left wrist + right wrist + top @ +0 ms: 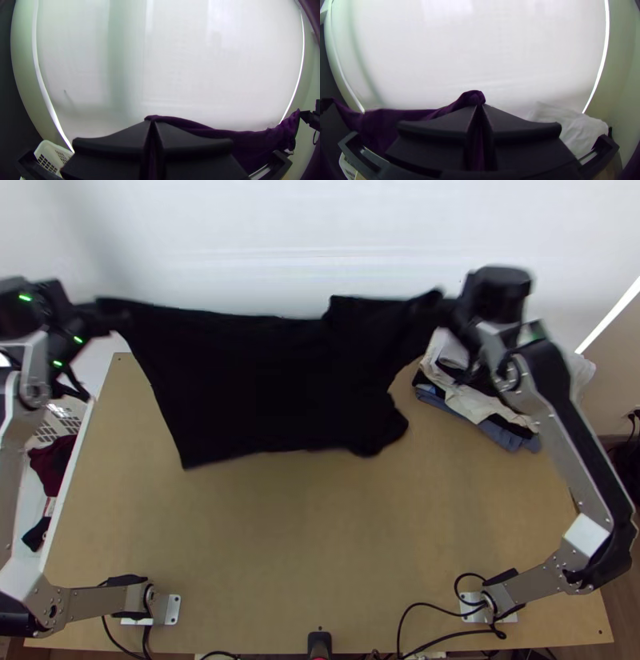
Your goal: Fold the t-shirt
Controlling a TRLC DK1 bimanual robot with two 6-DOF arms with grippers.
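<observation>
Top view: one dark, near-black t-shirt of soft cloth (264, 388), held up by two upper corners, at upper left and upper right of the frame. Done, as judged: both grips taken, cloth opened out. Left: laying on the light wooden table (264, 540) and all folding; no finished fold is seen. Upper edge sagging slightly, body broad and fairly smooth, lower right part bunched. Whether the lower edge touches the table cannot be told. One corner is held by the black left gripper (114, 316), upper left; the other by the black right gripper (450, 308), upper right. Below the latter, one pile of cream, black and blue garments (480, 402).

Left wrist view: fingers closed on a purple-looking corner, lower centre; cloth stretched towards lower right.

Right wrist view: fingers closed on a small gathered fold, lower centre; cloth extended towards lower left.
</observation>
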